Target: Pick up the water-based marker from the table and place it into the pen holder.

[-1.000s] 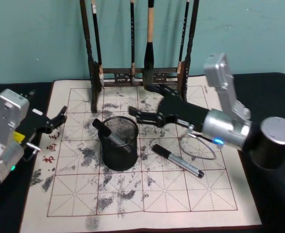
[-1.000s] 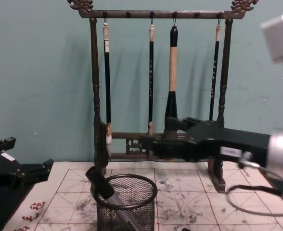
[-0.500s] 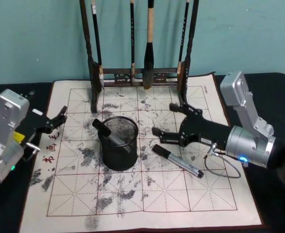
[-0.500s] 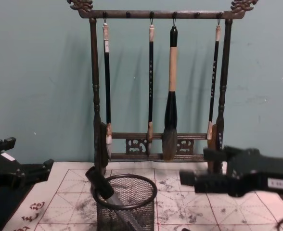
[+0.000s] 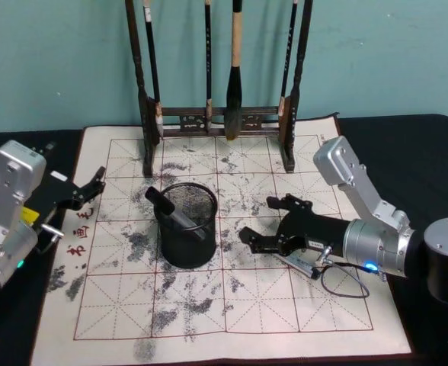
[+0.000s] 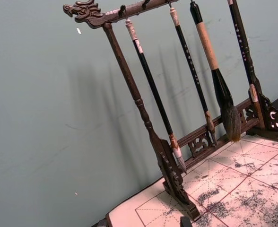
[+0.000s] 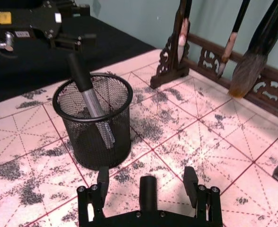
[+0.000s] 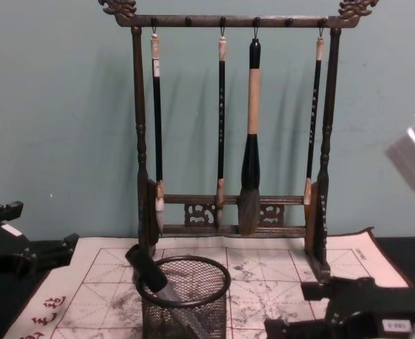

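Head view: your right pincer (image 5: pixel 260 223) is low over the cream felt mat on the tabletop (image 5: pixel 232 309), just right of the pen holder (image 5: pixel 180 248). It's released, blk fingers (image 7: pixel 102 178) spread wide w/ the water-based marker (image 7: pixel 148 190) lying btwn them, not gripped. Right wrist view shows the chunky round blk cap centred in the gap. Under the pincer's wrist you see the smooth silver-grey barrel w/ dark print flat on the mat, angled away to the right. The holder is a round blk wire-mesh cup w/ a solid rim, upright, near the marker but apart. Inside it another marker (image 5: pixel 172 211) leans, cap up past the rim. The mat has red grid lines and grey ink blotches. Your left pincer (image 5: pixel 94 187) sits idle at the mat's left edge, also released. A dark wooden brush rack (image 5: pixel 216 118) w/ hanging brushes (image 5: pixel 235 69) stands at the mat's far side.
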